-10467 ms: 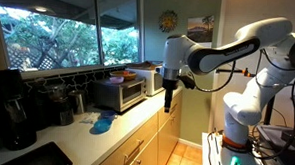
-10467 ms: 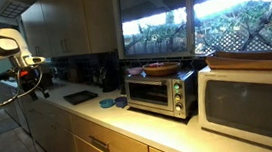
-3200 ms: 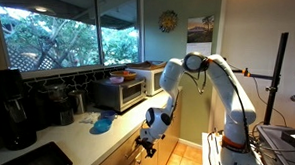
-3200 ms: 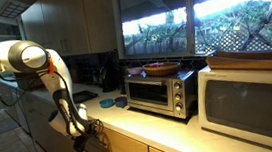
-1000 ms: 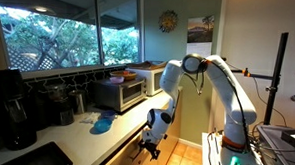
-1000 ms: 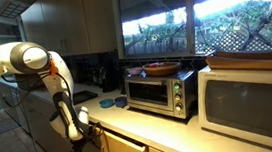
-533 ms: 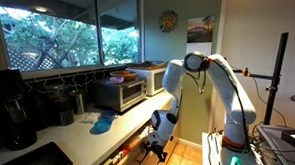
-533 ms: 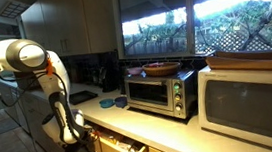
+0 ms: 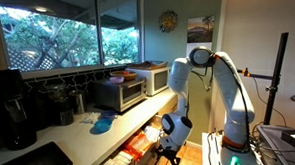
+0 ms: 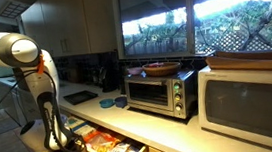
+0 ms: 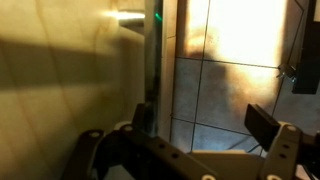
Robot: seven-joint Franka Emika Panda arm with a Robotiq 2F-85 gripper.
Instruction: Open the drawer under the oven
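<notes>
In an exterior view the white robot arm bends down from a raised elbow at the left, and its dark gripper hangs low in front of the cabinets, at the front of the drawer. The drawer stands open below the counter, with orange and red packets inside. Above it, the oven sits on the counter with a shallow bowl on top, a white box appliance just beside it, and a small blue object near its other side.
</notes>
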